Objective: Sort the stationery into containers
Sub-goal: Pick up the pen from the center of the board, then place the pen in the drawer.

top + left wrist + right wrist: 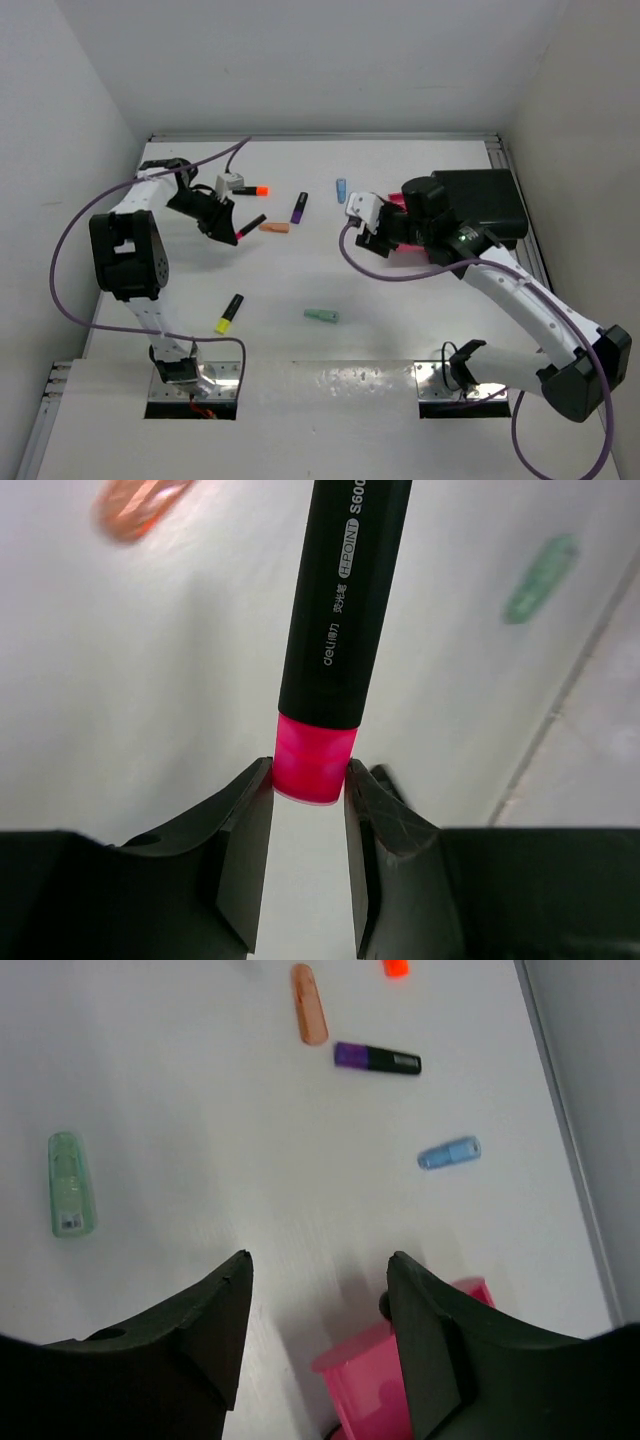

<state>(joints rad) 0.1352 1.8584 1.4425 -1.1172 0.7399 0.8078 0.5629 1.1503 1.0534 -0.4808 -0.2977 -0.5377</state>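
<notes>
A black highlighter with a pink cap (pixel 252 225) is held above the white table. My left gripper (pixel 233 232) is shut on its pink end, and in the left wrist view both fingertips touch the pink cap (pixel 314 765) of the highlighter (pixel 345 600). My right gripper (pixel 372 240) is open and empty. It hovers over bare table (pixel 318 1260) at the near edge of an open magenta drawer (pixel 400 1380), whose black knob (pixel 384 1306) is half hidden by the right finger. The black drawer box (pixel 480 205) stands at the right.
Loose on the table are an orange piece (pixel 274 228), a purple-tipped highlighter (pixel 299 207), a blue piece (pixel 341 189), an orange-tipped highlighter (pixel 245 187), a yellow-tipped highlighter (pixel 229 313) and a mint piece (pixel 321 316). Purple cables loop beside both arms.
</notes>
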